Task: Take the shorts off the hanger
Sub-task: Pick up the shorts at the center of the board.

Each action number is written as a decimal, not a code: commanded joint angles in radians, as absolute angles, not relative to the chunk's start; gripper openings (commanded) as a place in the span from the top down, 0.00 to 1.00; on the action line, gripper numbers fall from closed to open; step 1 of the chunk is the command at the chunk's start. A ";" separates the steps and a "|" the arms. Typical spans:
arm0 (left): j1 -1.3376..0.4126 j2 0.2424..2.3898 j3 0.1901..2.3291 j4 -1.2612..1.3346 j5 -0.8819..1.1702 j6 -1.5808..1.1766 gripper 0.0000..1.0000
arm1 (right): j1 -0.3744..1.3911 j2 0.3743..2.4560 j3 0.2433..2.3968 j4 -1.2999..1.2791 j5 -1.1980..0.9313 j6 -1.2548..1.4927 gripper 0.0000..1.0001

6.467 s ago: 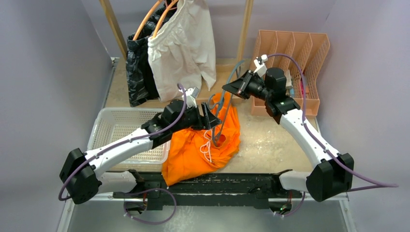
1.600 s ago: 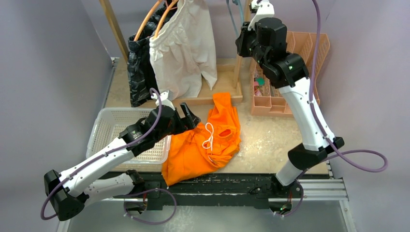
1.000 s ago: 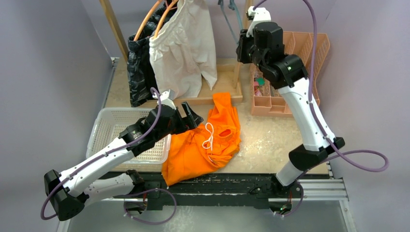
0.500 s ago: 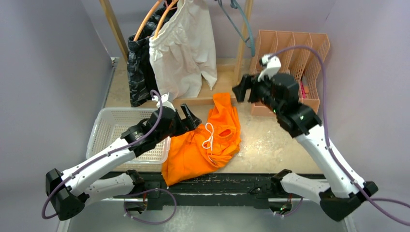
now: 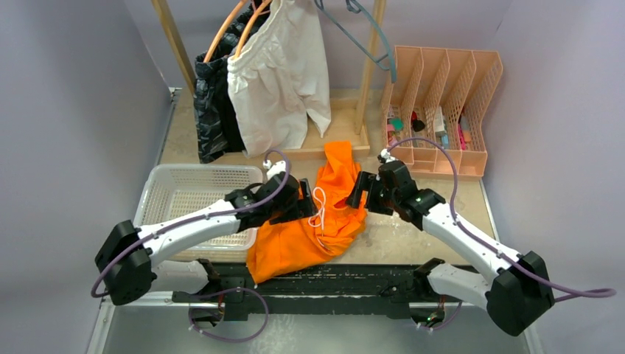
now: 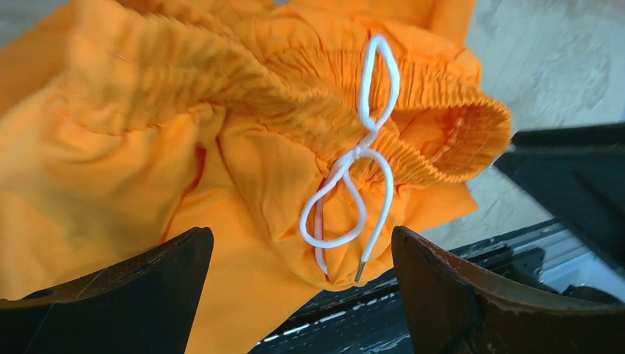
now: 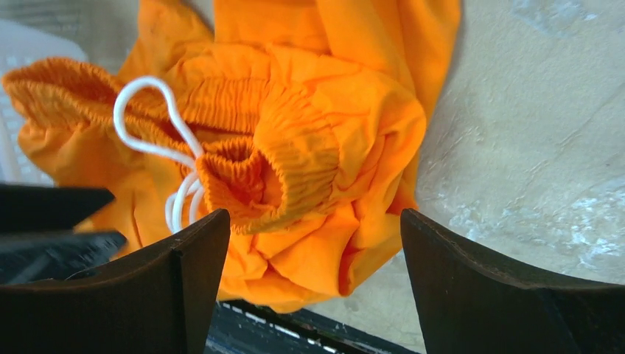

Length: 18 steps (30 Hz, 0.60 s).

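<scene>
Bright orange shorts (image 5: 324, 217) with a white drawstring (image 5: 319, 203) lie crumpled on the table, off any hanger. White shorts (image 5: 276, 74) and dark camo-patterned shorts (image 5: 214, 110) hang on orange hangers (image 5: 228, 29) at the back left. A bare blue-grey hanger (image 5: 365, 29) dangles from the rack. My left gripper (image 5: 301, 200) is open at the orange shorts' left side, and my right gripper (image 5: 360, 192) is open at their right. Each wrist view shows wide jaws over the orange shorts (image 6: 147, 147) (image 7: 324, 147), holding nothing: left gripper (image 6: 302, 258), right gripper (image 7: 313, 243).
A white mesh basket (image 5: 184, 193) stands left of the orange shorts under my left arm. A peach slotted organizer (image 5: 472, 81) with small items sits at the back right. The rack's wooden posts (image 5: 371, 66) and base (image 5: 335, 144) stand behind the shorts.
My right arm has come down from the rack to the orange shorts, leaving the blue-grey hanger on the rack, and its jaws have opened. My left gripper has shifted right over the shorts.
</scene>
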<state>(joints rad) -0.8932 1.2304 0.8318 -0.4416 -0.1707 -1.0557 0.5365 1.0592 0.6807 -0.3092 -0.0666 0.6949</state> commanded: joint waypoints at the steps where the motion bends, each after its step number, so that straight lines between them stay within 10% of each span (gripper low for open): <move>1: -0.962 1.290 0.868 -0.380 -0.196 -1.069 0.10 | 0.536 1.098 0.765 -0.316 0.100 0.768 0.13; 10: -1.000 1.430 0.869 -0.130 -0.294 -1.229 0.06 | 0.536 1.014 0.755 -0.469 0.353 0.960 0.12; 18: -1.047 1.856 1.209 -0.447 -0.364 -1.121 0.06 | 0.536 0.759 0.685 -0.503 0.478 1.041 0.12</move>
<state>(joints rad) -1.0073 1.7073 1.0615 -0.2893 -0.2687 -1.1736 0.5365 0.8471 0.7052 -0.4686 0.3580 0.9722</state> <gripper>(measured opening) 0.942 0.885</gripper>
